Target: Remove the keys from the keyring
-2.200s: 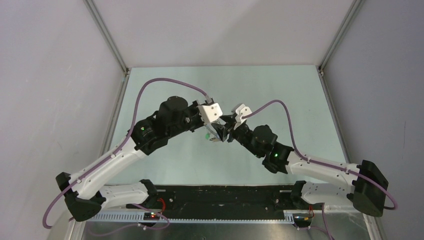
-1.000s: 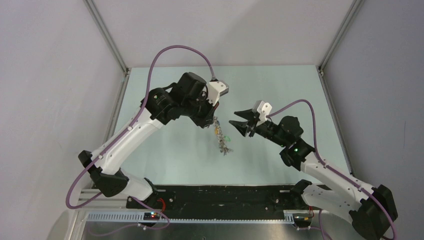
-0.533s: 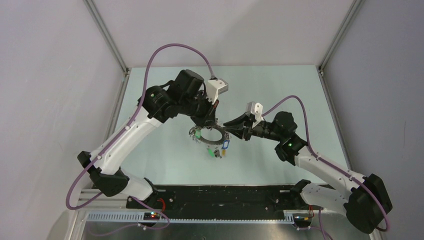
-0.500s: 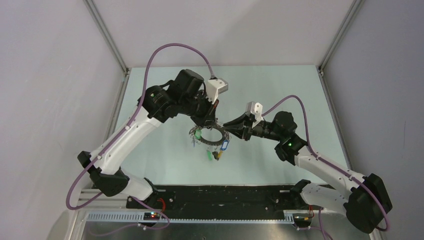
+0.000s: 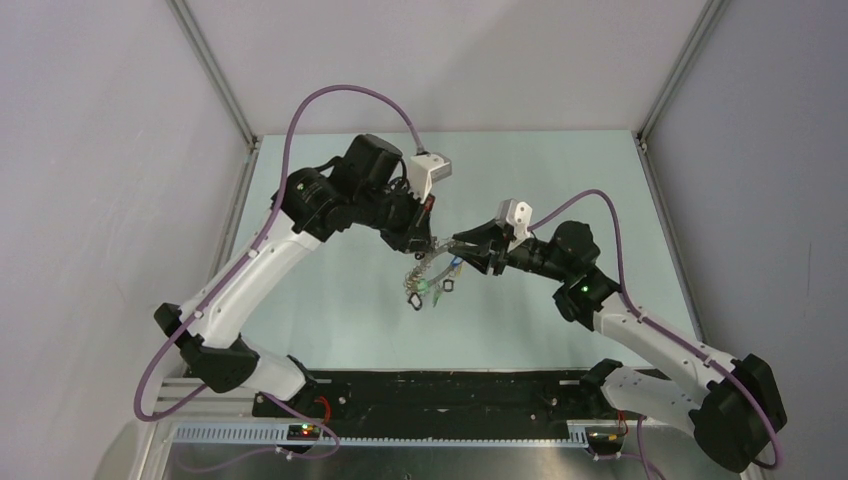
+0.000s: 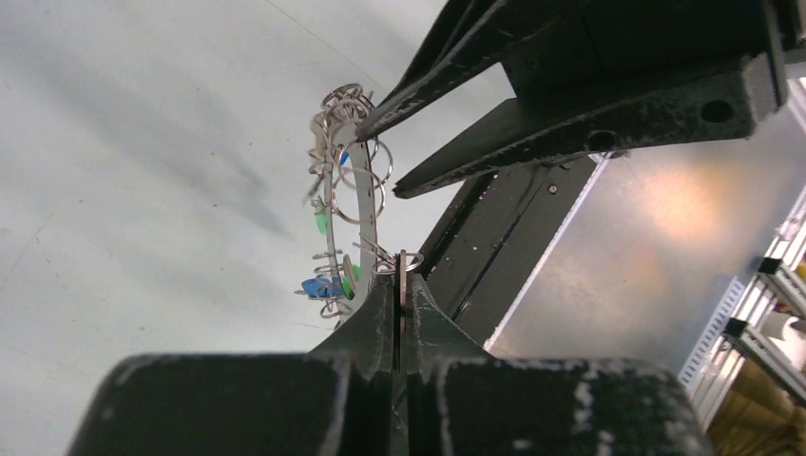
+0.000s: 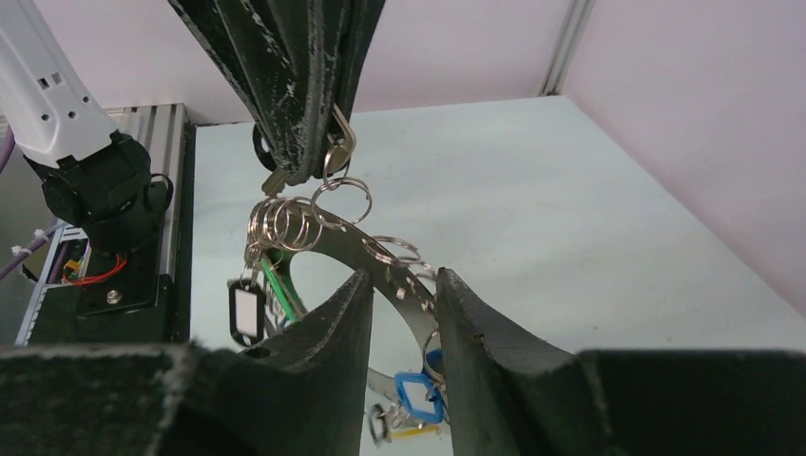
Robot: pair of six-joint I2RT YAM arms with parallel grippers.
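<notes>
I had the left claw [image 6: 397, 285] pinched closed on the keyring [image 6: 365, 195], holding it above the surface [image 5: 340, 310], with that arm arched high to the ring's left. The right claw [image 7: 399, 280] pointed in from the ring's right, its fingers parted astride the band. The keys [image 7: 411, 391] dangled beneath the ring.

Both arms are up and bowed outward at the elbows, wrists turned in toward each other in mid-air. The left hand [image 5: 427, 244] angles down and to the right, its fingers [image 6: 380, 318] pressed flat together with no gap. The right hand [image 5: 456, 243] reaches in from the opposite side almost tip to tip, jaws parted narrowly.
</notes>
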